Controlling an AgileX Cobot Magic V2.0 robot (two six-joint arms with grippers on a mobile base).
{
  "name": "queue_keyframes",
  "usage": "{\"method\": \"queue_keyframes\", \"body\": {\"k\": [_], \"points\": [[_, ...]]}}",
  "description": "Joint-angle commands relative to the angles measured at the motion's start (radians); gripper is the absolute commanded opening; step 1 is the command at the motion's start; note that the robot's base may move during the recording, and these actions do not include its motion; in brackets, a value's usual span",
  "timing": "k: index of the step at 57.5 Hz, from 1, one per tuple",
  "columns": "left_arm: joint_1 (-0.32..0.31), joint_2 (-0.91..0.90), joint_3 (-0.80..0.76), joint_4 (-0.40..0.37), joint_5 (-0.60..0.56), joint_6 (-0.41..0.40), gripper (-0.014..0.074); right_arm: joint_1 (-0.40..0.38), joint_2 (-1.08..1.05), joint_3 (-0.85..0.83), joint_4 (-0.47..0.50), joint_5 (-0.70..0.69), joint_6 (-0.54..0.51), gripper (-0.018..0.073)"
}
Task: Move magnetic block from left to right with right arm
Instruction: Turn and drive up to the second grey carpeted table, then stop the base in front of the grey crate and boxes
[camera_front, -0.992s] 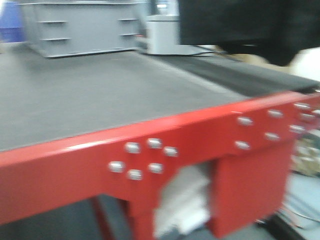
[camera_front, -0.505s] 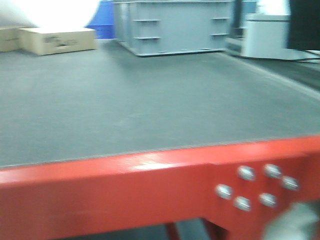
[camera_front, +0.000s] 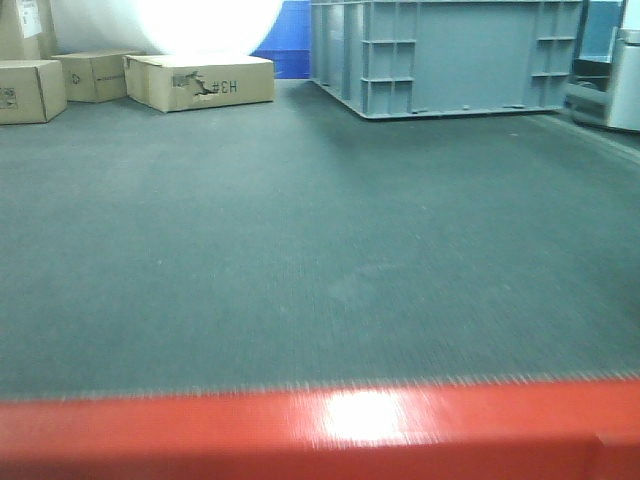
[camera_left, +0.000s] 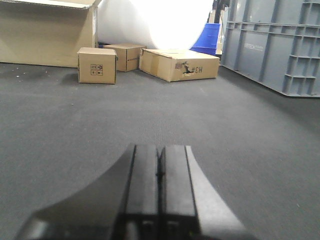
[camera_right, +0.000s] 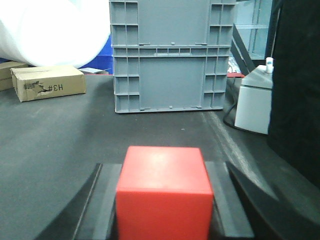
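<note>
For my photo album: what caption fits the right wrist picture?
Black right gripper holding a plain bright-red cube, dark grey mat and stacked grey plastic crates ahead.

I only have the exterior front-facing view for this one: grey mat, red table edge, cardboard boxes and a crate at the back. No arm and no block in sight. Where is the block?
Observer: In the right wrist view the block sits between the fingers of the right gripper, which close on it from both sides.
Operator: And the left gripper?
Observer: The left wrist view shows the left gripper shut, finger against finger, with nothing in it.
Operator: What does the right gripper face?
Observer: The grey crate stands straight ahead of it, with a white box to the crate's right.
</note>
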Motion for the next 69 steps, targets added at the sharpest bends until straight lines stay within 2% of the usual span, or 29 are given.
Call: {"method": "queue_keyframes", "body": {"k": [1, 69], "points": [[0.001, -0.011, 0.008, -0.005, -0.086, 0.000, -0.0126, -0.005, 0.008, -0.030, -0.003, -0.088, -0.006, 0.0241], [0.001, -0.011, 0.008, -0.005, -0.086, 0.000, -0.0126, -0.005, 0.008, -0.030, -0.003, -0.088, -0.006, 0.0241]]}}
